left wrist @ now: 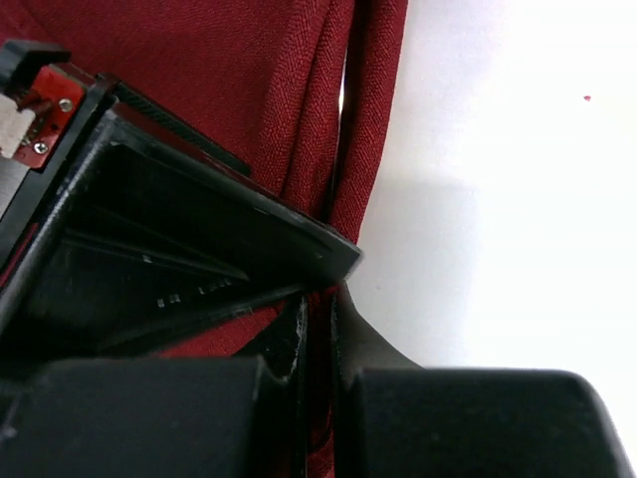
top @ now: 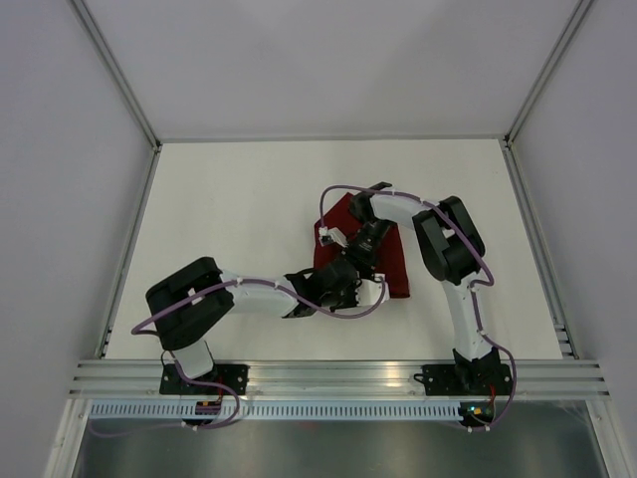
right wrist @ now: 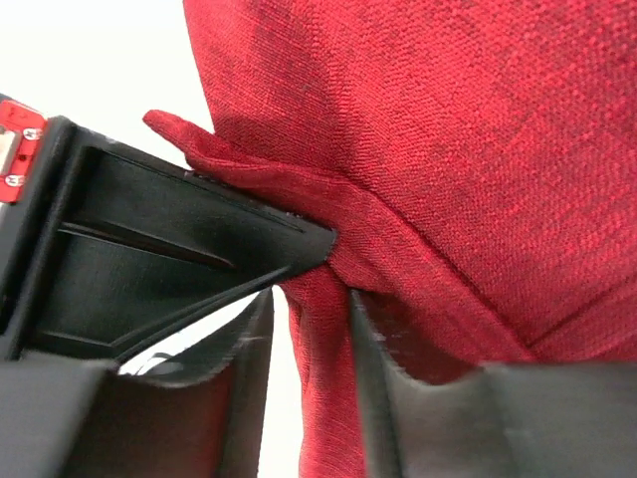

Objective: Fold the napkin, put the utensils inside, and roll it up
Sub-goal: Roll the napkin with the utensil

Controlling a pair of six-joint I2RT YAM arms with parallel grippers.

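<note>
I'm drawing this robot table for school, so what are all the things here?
napkin: one, dark red, on the table right of the middle
table: one, white, under everything
rail: one, silver, along the near edge
cables: several, purple, looped above the table
arms: two, white and black, reaching over the napkin
left gripper: one, black, shut on the napkin
right gripper: one, black, jaws apart around a napkin fold
</note>
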